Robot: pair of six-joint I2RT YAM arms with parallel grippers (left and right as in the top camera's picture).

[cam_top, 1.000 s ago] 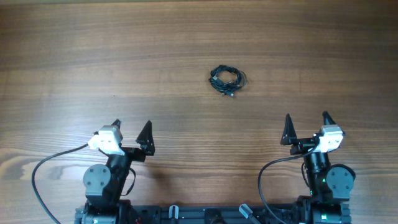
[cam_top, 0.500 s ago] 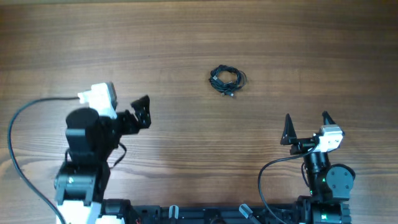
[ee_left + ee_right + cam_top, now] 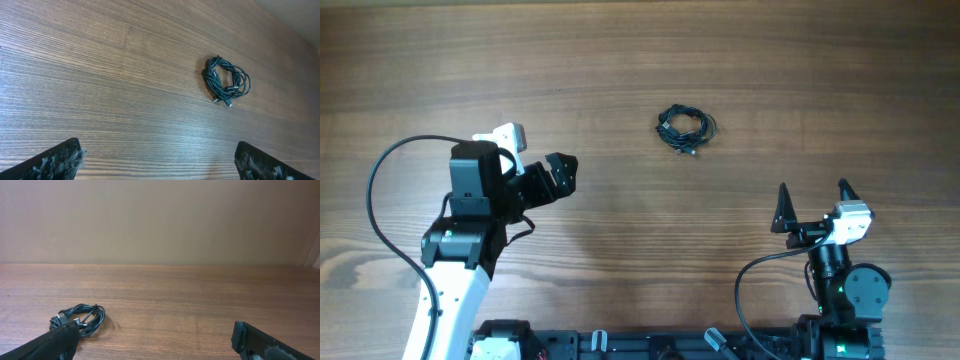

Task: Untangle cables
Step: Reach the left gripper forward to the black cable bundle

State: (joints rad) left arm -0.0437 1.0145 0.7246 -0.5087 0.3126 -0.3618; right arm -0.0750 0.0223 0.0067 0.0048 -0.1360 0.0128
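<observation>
Overhead gives me both arms: left gripper [image 3: 558, 174] and right gripper [image 3: 813, 190], two, jaws spread wide, holding nothing. One knotted bundle of cables [image 3: 686, 128] lies mid-bench [image 3: 620, 60], apart from both. Right wrist shows the wall [image 3: 160, 220], left wrist a bit of it.

Cables [image 3: 686, 128]: one small bundle of thin black cords, coiled and tangled into a rough ring with an open middle. Lies flat and free on the wooden worktop [image 3: 620, 60], a little right of centre, toward the far side. Loops overlap thickly on one side. Small plug tips [image 3: 228, 104] stick out at the bundle's near edge.
</observation>
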